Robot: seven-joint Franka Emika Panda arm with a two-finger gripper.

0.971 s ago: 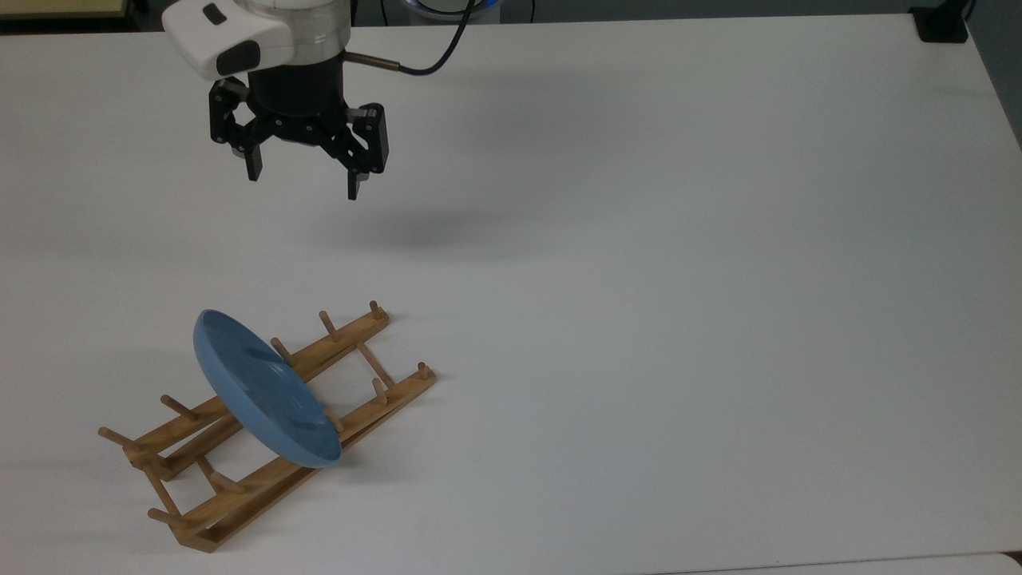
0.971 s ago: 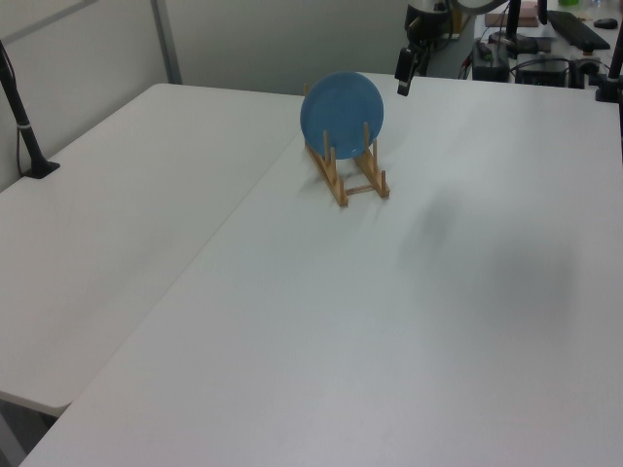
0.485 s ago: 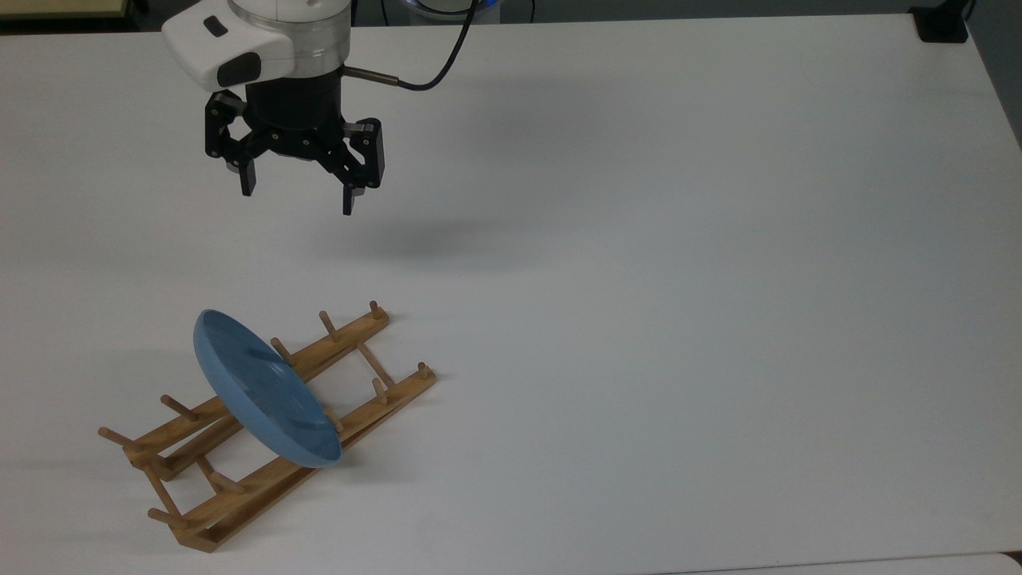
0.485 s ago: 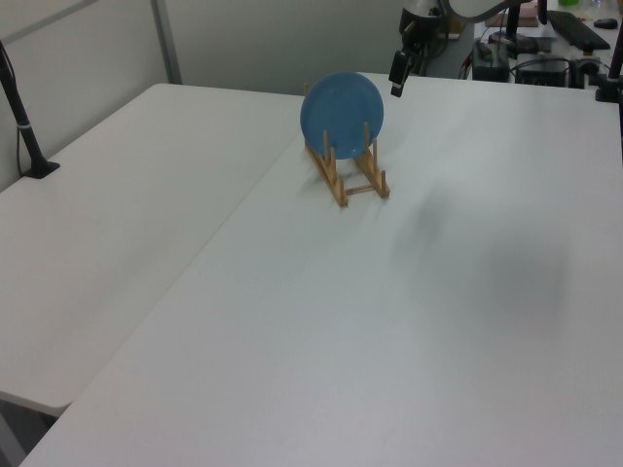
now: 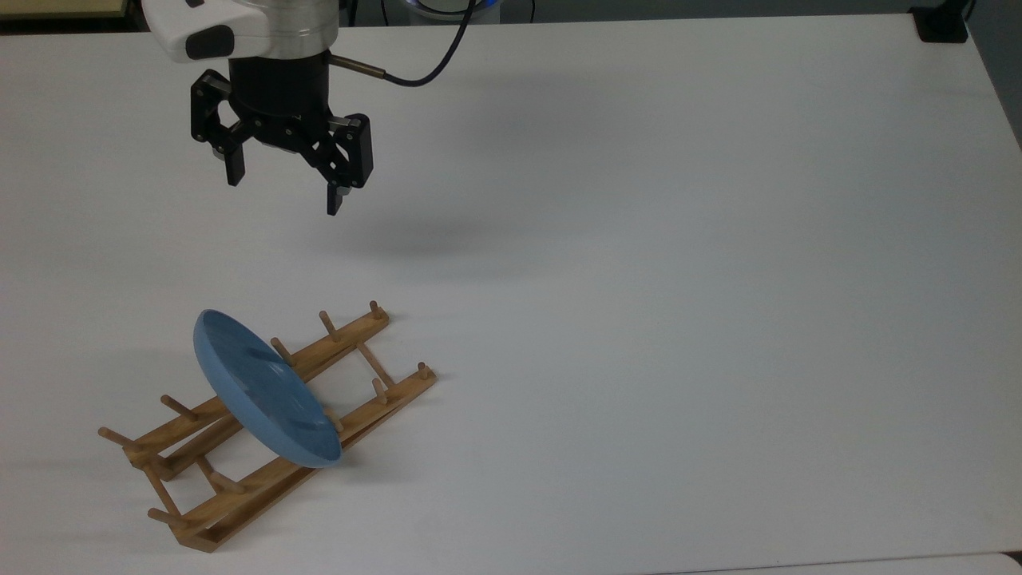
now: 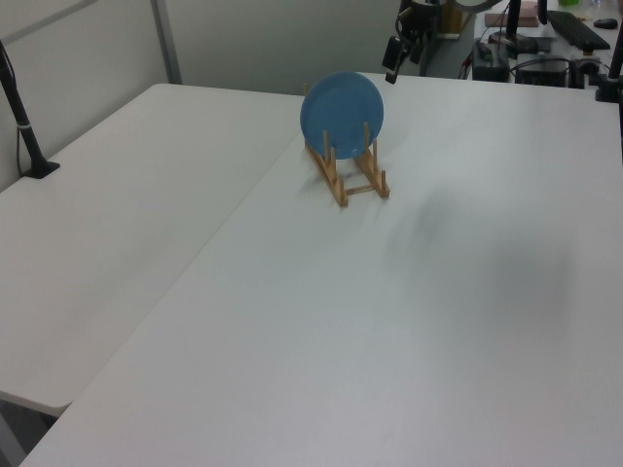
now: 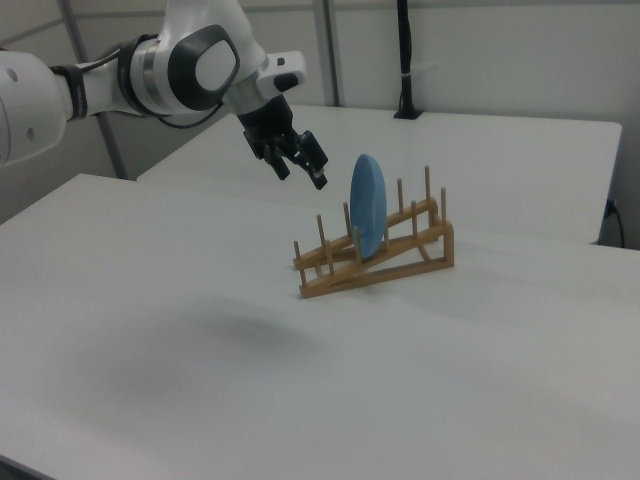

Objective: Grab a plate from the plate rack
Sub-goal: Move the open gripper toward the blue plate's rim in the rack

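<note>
Plate (image 5: 266,389) is held upright between pegs of the plate rack (image 5: 239,463), near the top view's lower left; the wide-open gripper (image 5: 282,182) is poised well above it, farther up the table.

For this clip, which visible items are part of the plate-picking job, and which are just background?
Job items:
- plate, standing on edge in the rack
- plate rack
- gripper, open, in the air apart from the plate

Background:
- white table
- black post on the adjoining table
- desk clutter behind
</note>
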